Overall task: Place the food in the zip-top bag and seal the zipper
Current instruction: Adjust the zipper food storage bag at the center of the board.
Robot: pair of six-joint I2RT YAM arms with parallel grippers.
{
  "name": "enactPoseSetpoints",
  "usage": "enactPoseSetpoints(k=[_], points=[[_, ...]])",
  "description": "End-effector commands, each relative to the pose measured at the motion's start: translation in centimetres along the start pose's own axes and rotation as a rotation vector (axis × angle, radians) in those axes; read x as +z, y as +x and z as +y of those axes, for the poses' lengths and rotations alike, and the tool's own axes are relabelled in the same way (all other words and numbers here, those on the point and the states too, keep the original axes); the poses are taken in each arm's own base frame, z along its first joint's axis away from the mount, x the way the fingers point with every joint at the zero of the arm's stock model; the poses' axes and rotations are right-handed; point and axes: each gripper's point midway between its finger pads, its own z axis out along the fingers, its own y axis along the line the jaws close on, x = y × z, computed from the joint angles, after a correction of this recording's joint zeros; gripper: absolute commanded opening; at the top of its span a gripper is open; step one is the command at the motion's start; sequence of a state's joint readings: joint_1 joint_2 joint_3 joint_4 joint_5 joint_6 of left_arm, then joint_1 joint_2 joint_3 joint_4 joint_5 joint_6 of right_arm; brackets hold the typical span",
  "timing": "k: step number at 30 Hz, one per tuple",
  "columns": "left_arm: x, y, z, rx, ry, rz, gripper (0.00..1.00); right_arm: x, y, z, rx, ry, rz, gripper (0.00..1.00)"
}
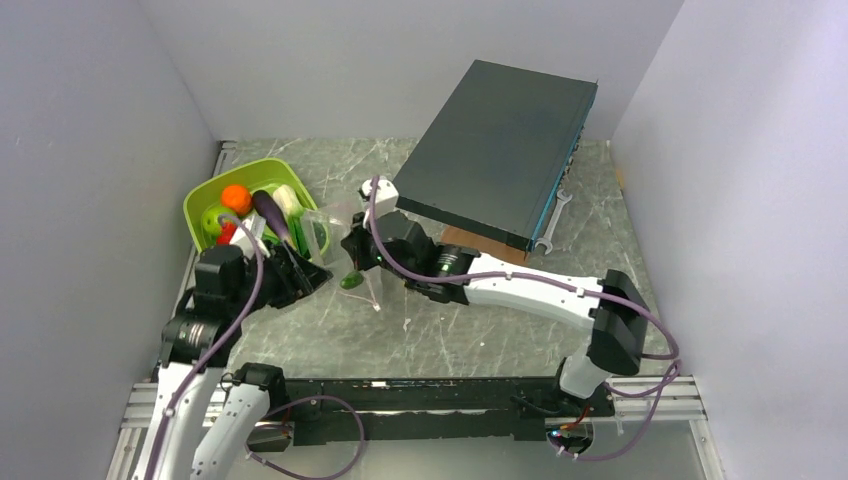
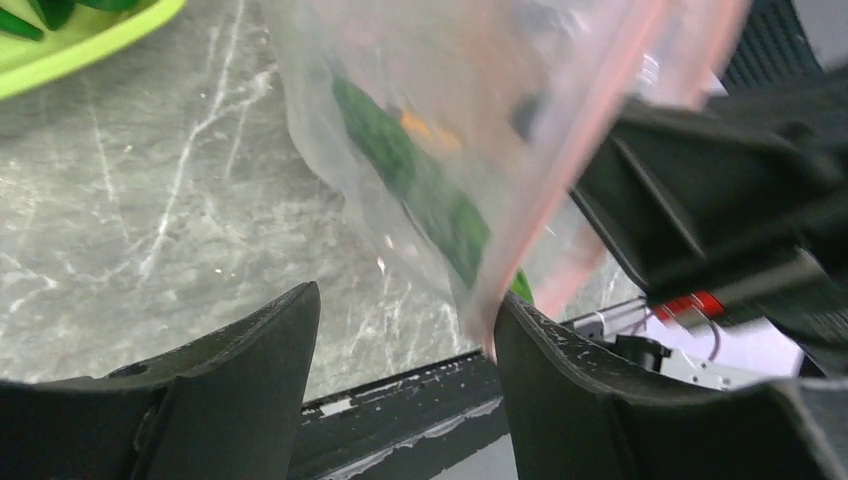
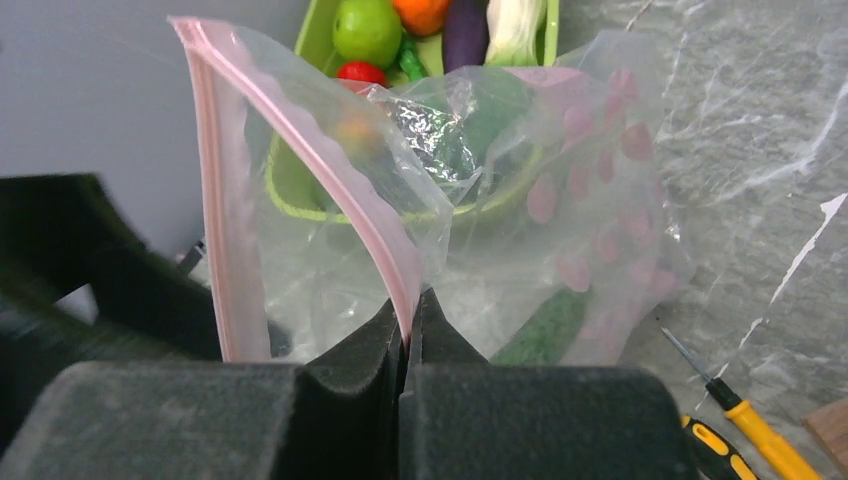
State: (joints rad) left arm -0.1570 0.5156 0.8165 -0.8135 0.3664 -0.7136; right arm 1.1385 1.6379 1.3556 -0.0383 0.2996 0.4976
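Note:
The clear zip-top bag (image 1: 338, 228) is held up off the table between my two grippers, its mouth gaping. My right gripper (image 3: 409, 318) is shut on the pink zipper (image 3: 300, 130) at one side of the mouth. My left gripper (image 2: 405, 330) is open; the pink strip (image 2: 560, 200) hangs against the tip of its right finger (image 2: 560, 350), not clamped. A dark green vegetable (image 3: 545, 325) lies in the bag and also shows in the left wrist view (image 2: 400, 160). More food sits in the lime tray (image 1: 205, 195): an orange (image 1: 236, 197), a purple eggplant (image 1: 270, 215) and a green apple (image 3: 367, 30).
A large dark flat box (image 1: 500, 150) rests tilted on a brown block at the back right, with a wrench (image 1: 555, 215) beside it. A yellow-and-black screwdriver (image 3: 740, 415) lies on the marble table right of the bag. Grey walls enclose the table.

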Motion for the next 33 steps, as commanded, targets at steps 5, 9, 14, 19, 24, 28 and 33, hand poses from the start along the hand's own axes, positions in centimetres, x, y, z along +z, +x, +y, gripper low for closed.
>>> enactPoseSetpoints(k=[5, 9, 14, 19, 24, 28, 33], points=[[2.6, -6.3, -4.4, 0.121, 0.053, -0.002, 0.35, -2.9, -3.7, 0.8, -0.019, -0.063, -0.111, 0.0], [1.0, -5.8, -7.4, 0.153, 0.174, 0.068, 0.01, -3.8, -4.1, 0.1, -0.078, -0.04, -0.107, 0.0], [-2.0, -5.0, -8.8, 0.142, 0.263, -0.027, 0.0, -5.1, -4.5, -0.9, -0.135, -0.019, -0.128, 0.0], [0.6, -2.8, -5.3, 0.144, 0.157, 0.107, 0.0, -3.3, -3.9, -1.1, -0.152, 0.016, -0.084, 0.0], [-0.9, -4.5, -7.9, 0.214, 0.288, -0.041, 0.0, -4.7, -6.5, -0.8, -0.166, -0.016, -0.189, 0.0], [-1.6, -5.5, -10.2, 0.269, 0.377, -0.058, 0.0, -5.3, -8.0, 0.7, -0.251, -0.091, -0.254, 0.0], [-0.3, -4.2, -7.7, 0.257, 0.335, -0.08, 0.0, -6.4, -5.0, 1.1, -0.306, -0.206, -0.302, 0.0]])
